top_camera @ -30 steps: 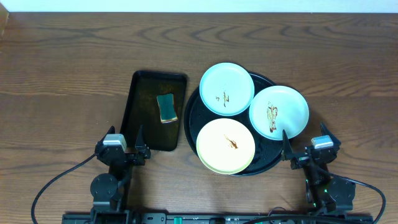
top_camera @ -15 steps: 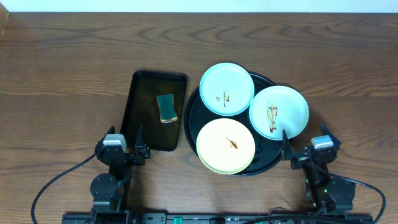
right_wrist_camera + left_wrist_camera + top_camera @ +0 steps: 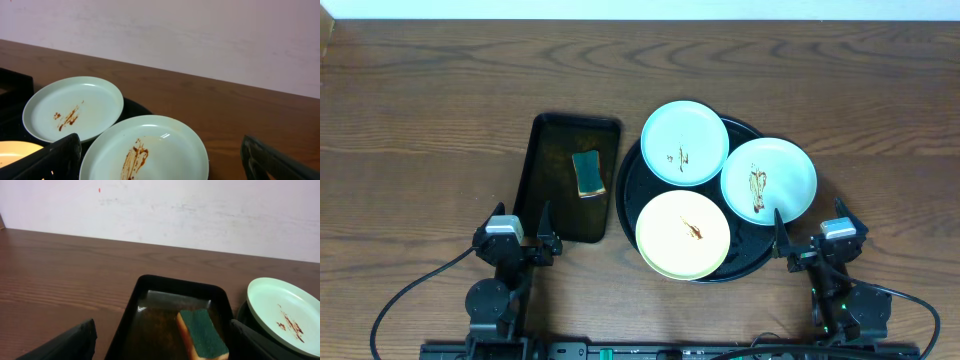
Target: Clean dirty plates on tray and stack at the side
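With left fingers (image 3: 70,342) and right fingers (image 3: 280,160) apart and empty, wiping the smeared round plates (image 3: 685,142) looks unstarted; next the left should grasp the teal-and-yellow sponge (image 3: 202,334) at 2 o'clock.

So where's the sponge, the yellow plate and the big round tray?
sponge (image 3: 587,173): overhead view, middle of its teal top.
yellow plate (image 3: 668,240): overhead view, clean patch left of centre.
round tray (image 3: 630,190): overhead view, bare black floor near its left rim.

Brown wood-grain table (image 3: 420,100). Rectangular black tray (image 3: 533,180) lies flat just ahead of the left pincer (image 3: 523,225). Round black tray (image 3: 632,180) lies ahead-left of the right pincer (image 3: 808,228). Tray rims sit just beside each other.
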Robot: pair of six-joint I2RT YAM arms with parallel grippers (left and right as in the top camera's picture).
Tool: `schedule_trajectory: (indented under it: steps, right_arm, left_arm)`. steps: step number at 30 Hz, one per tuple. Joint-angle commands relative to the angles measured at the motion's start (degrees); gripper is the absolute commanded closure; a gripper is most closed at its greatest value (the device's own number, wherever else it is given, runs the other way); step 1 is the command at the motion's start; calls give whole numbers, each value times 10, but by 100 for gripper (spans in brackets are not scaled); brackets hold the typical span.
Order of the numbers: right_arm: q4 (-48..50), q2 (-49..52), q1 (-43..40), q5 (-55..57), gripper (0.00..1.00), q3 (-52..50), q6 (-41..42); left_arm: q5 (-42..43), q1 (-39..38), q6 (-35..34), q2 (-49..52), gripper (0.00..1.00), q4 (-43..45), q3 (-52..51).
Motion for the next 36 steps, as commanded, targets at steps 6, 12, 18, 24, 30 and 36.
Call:
schedule_trajectory:
  steps: [6,12,18,24,30,36]
  right_arm:
    - [-2,-2,4,-1,1,-1,-4]
    - [-2,-2,4,-1,1,-1,-4]
    - [-2,-2,4,-1,1,-1,-4]
    - [-2,-2,4,-1,1,-1,-4]
    - [-2,-2,4,-1,1,-1,-4]
    - [-3,5,4,-1,1,-1,-1]
  left_arm:
    - [10,3,1,-4,18,-23,-7]
    - [10,3,1,-4,18,-23,-7]
    - [10,3,1,-4,18,-23,-7]
    - [10,3,1,-4,17,-23,-7]
    - [10,3,1,-3,18,-24,-7]
    - [10,3,1,1,18,-23,-7]
